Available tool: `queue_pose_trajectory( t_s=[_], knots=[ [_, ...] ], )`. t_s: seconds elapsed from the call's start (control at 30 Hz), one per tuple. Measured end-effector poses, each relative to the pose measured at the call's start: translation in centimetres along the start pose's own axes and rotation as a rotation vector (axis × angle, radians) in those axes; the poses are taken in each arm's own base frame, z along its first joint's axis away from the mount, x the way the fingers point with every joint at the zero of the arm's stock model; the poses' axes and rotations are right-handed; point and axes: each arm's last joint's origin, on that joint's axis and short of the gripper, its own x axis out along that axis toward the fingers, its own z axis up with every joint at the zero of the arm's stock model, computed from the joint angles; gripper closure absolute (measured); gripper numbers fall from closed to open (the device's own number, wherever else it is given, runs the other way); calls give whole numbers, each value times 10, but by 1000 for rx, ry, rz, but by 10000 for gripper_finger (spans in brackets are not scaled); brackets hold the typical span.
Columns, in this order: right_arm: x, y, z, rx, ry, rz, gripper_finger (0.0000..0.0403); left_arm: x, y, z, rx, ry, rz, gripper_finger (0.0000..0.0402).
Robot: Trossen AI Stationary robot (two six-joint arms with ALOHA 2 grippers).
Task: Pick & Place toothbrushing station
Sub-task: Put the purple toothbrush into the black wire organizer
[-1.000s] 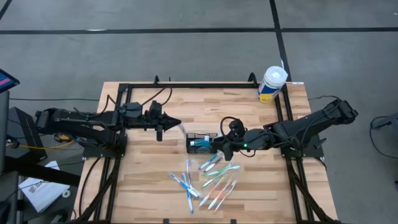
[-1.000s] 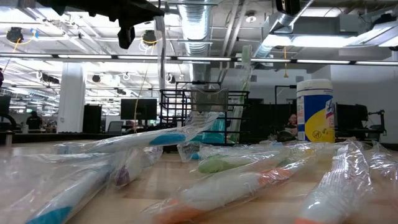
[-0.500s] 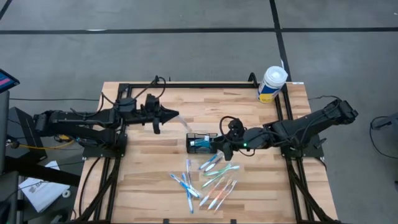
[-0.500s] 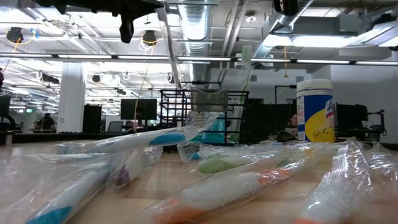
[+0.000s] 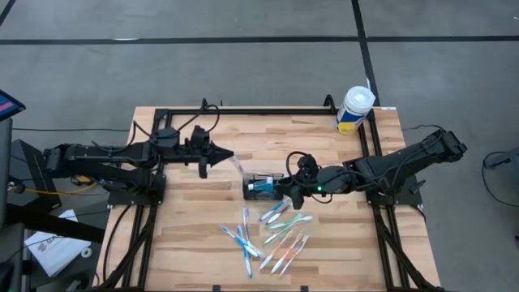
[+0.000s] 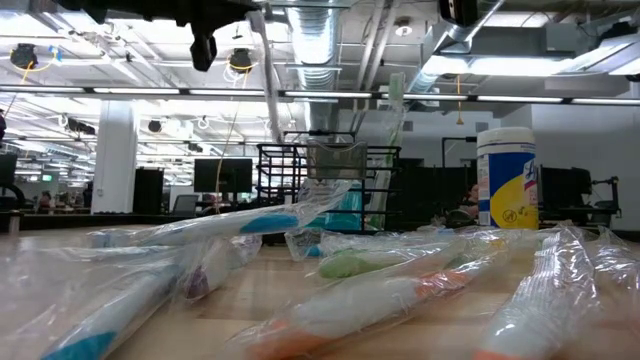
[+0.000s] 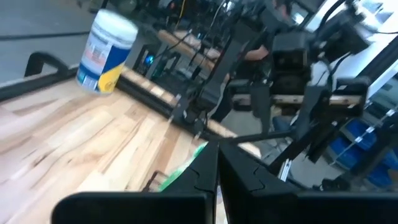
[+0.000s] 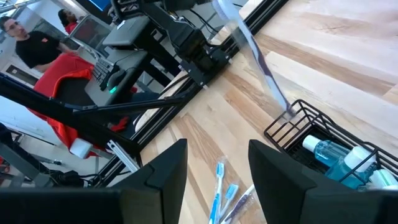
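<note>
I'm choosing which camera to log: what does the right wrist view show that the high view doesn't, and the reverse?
Only the right wrist view: a person beyond the table. Only the high view: both arms, the left hand shut on a wrapped toothbrush, the white tub. Both: the caddy, a blue bottle inside it, that toothbrush over the caddy, loose toothbrushes, and the right hand by the caddy.

The high view looks straight down on the whole table (image 5: 186, 219) from well above. The low view sits at table-top height, close behind wrapped toothbrushes (image 6: 330, 290), facing level toward the wire caddy (image 6: 325, 185) and white tub (image 6: 507, 178). Each wrist view looks forward past its own fingers; all four share the caddy area.
</note>
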Motion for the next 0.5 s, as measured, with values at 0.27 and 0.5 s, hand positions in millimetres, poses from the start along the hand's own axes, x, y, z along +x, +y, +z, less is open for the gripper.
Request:
queue_pose_trajectory(
  t_s=[0.27, 0.5],
  knots=[
    [0, 0, 0, -5, 0, 0, 242, 1, 3, -6, 6, 67, 19, 401],
    [1, -2, 2, -11, 17, 9, 242, 16, 11, -18, 2, 136, 51, 401]
  ],
)
